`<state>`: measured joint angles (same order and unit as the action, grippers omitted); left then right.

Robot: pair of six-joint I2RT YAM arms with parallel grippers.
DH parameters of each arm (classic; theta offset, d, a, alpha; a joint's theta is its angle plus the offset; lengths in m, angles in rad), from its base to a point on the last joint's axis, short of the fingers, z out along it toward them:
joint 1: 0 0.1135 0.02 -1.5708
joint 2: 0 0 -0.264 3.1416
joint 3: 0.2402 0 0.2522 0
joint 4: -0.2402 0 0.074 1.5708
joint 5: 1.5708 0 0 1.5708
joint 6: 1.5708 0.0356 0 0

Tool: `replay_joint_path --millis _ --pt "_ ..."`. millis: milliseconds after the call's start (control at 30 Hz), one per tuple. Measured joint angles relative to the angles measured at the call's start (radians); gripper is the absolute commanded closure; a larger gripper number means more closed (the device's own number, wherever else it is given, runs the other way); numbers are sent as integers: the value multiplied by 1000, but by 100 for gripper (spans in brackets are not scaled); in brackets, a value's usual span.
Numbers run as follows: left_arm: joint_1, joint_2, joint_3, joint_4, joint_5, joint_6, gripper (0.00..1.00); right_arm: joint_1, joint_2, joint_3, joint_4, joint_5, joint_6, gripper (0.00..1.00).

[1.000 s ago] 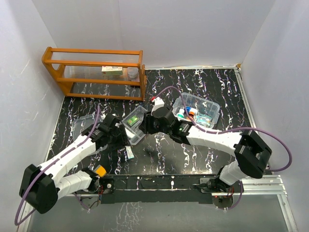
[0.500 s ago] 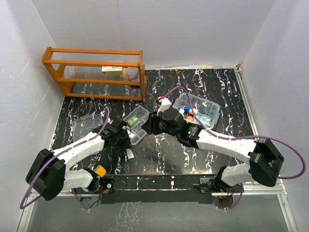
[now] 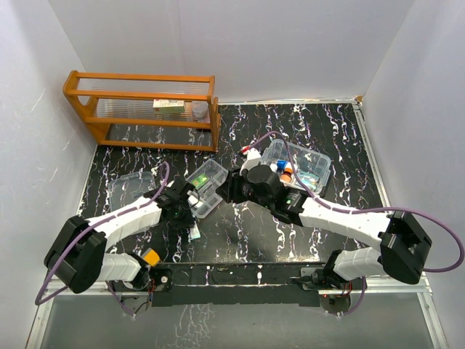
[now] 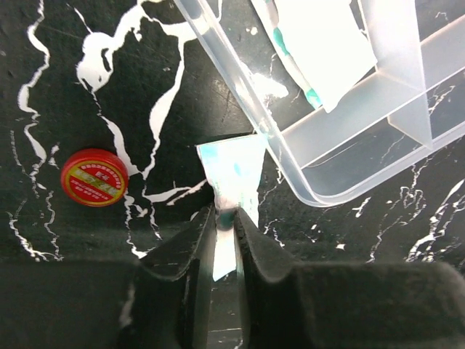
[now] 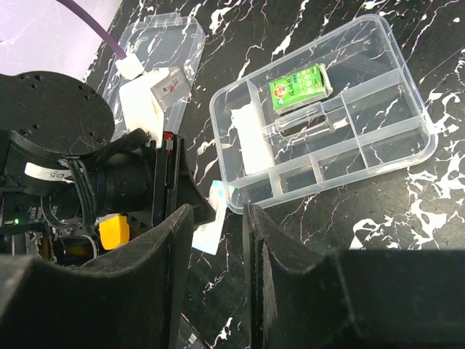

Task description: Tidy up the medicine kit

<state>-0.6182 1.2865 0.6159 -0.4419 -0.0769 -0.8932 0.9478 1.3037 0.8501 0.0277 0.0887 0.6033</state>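
Observation:
The clear divided tray insert (image 3: 205,190) lies mid-table and holds a green packet (image 5: 298,87), a white sachet (image 5: 251,142) and a clear tube (image 5: 312,120). The kit box (image 3: 299,166), holding several small items, stands to its right. The flat lid (image 3: 133,186) lies to its left. My left gripper (image 4: 224,214) is shut on a white-and-teal sachet (image 4: 234,171) lying on the table at the tray's near corner (image 4: 341,131). My right gripper (image 5: 218,218) hovers open and empty beside the tray's right edge.
A small red round tin (image 4: 94,177) lies on the table left of the held sachet. The orange wooden rack (image 3: 145,109) stands at the back left with a small box on its shelf. White walls enclose the black marbled table (image 3: 334,131).
My left gripper has moved down onto the sachet. My right arm has shifted a little to the right, still beside the tray.

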Motion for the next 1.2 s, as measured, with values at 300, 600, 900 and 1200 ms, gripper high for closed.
replay_joint_path --millis 300,600,900,1200 --pt "0 -42 0 -48 -84 -10 100 0 -28 -15 6 20 1 70" --pt "0 -201 50 -162 -209 -51 100 0 -130 -105 29 132 40 70" --pt "0 -274 84 0 -319 -148 100 0 -259 -140 48 208 57 69" --pt "0 -138 69 151 -401 -386 100 0 -357 -158 51 259 42 67"
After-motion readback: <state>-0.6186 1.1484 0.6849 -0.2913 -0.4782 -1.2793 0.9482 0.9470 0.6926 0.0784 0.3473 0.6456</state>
